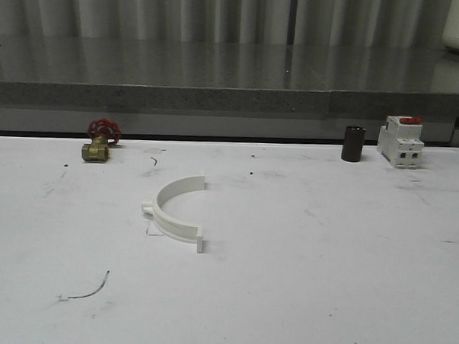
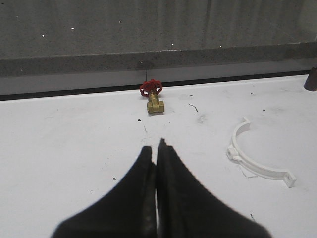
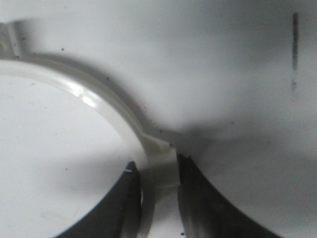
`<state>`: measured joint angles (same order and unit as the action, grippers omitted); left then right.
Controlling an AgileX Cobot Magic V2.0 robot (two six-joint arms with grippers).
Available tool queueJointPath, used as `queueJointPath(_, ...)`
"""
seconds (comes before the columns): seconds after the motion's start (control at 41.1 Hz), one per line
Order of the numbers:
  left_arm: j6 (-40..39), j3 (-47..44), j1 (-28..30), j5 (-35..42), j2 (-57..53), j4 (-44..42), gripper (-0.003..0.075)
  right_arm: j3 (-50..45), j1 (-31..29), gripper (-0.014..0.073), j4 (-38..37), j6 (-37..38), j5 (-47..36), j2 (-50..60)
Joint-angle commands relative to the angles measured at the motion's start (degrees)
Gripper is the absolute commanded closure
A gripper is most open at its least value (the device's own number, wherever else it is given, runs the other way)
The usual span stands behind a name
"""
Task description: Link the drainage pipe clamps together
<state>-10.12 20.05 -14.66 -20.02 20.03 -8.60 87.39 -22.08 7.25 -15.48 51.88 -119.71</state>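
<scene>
A white plastic semicircular clamp half [image 1: 176,210] lies near the middle of the white table [image 1: 324,283], its open side facing right. Behind it and to the left, near the table's back edge, sits a brass valve with a red handwheel [image 1: 100,142]. Well to the right along that same back edge stands a dark cylindrical sleeve [image 1: 353,144], and just right of it a white boxy breaker with a red top [image 1: 401,141]. A grey stone ledge [image 1: 218,88] runs behind the table.

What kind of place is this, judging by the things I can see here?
Probably a workshop or test bench for plumbing and electrical parts. A scuffed white table holds a brass valve with a red handwheel, a white breaker with a red top and a white pipe clamp half.
</scene>
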Motion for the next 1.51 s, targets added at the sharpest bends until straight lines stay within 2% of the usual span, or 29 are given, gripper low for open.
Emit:
queueJointPath(0.0, -0.1, 1.6, 0.1, 4.9, 0.3, -0.2, 0.0741, 1.5, -0.1, 0.0548, 0.0, -0.6, 1.4, 3.1)
queueJointPath(0.195, -0.1, 1.6, 0.1, 4.9, 0.3, -0.2, 0.0741, 1.5, 0.3, 0.0548, 0.0, 1.0, 3.1, 5.8)
queueJointPath(0.341, -0.1, 1.6, 0.1, 4.9, 0.3, -0.2, 0.0741, 1.5, 2.3, 0.0548, -1.8, 8.8, 5.9, 8.6)
queueJointPath(0.536, -0.1, 1.6, 0.1, 4.9, 0.3, -0.2, 0.0741, 1.5, 11.3, 0.0548, -13.9, 24.6, 9.9, 10.8)
queueJointPath(0.779, -0.1, 1.6, 0.1, 4.9, 0.3, -0.2, 0.0741, 1.5, 25.7, 0.0548, -14.5, 40.4, 9.1, 11.0)
queueJointPath(0.974, -0.1, 1.6, 0.1, 4.8, 0.3, -0.2, 0.0741, 1.5, 36.5, 0.0548, -14.5, 44.8, 6.5, 10.9)
queueJointPath(1.12, -0.1, 1.6, 0.1, 4.8, 0.3, -0.2, 0.0741, 1.5, 42.2, 0.0548, -14.1, 48.6, 2.9, 10.6)
queueJointPath(1.339, -0.1, 1.6, 0.1, 4.8, 0.3, -0.2, 0.0741, 1.6, 48.1, 0.0548, -12.7, 50.0, -0.2, 8.3)
queueJointPath(1.485, -0.1, 1.6, 0.1, 4.8, 0.3, -0.2, 0.0741, 4.8, 50.4, 0.0548, -12.7, 51.3, 0.5, 5.7)
